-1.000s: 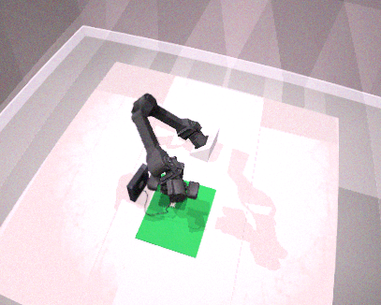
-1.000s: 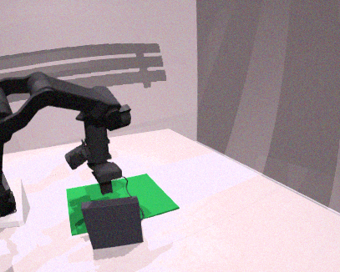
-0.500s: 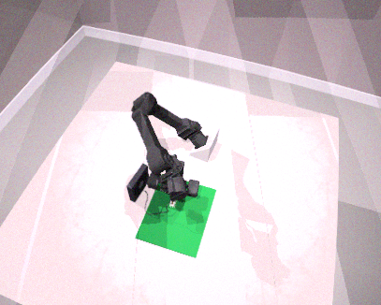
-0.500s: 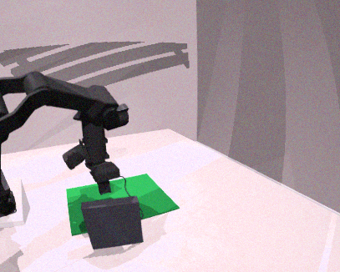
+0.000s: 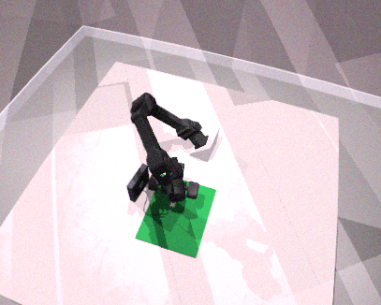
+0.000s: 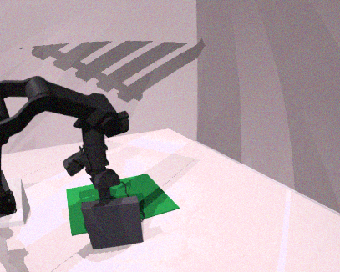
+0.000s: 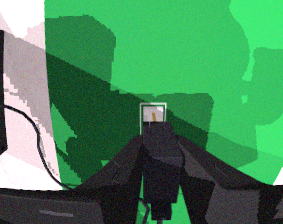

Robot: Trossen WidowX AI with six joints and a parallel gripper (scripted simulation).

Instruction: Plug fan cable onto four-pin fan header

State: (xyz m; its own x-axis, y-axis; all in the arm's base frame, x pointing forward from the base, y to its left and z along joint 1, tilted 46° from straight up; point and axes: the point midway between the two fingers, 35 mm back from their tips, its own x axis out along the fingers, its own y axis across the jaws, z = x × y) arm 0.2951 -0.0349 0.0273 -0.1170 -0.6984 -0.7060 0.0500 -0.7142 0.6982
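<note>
The green board (image 5: 181, 243) (image 6: 139, 182) (image 7: 187, 45) lies flat on the table. The pale fan header (image 5: 172, 204) (image 7: 152, 111) stands on it; in the wrist view only its far part shows, with one gold pin. My gripper (image 7: 158, 141) is shut on the black plug (image 7: 162, 140). The plug's front end overlaps the header's near part in the wrist view. How high the plug is over the header, or whether it touches, cannot be told; the fan (image 6: 114, 225) hides the header in the exterior view. The thin black cable (image 7: 38, 142) curves from the fan to the plug.
The dark fan, also seen in the top view (image 5: 138, 182), stands upright close beside the board. The arm's base stands by a white wedge-shaped block (image 5: 212, 149) behind the board. Broad shadows fall across the board and table.
</note>
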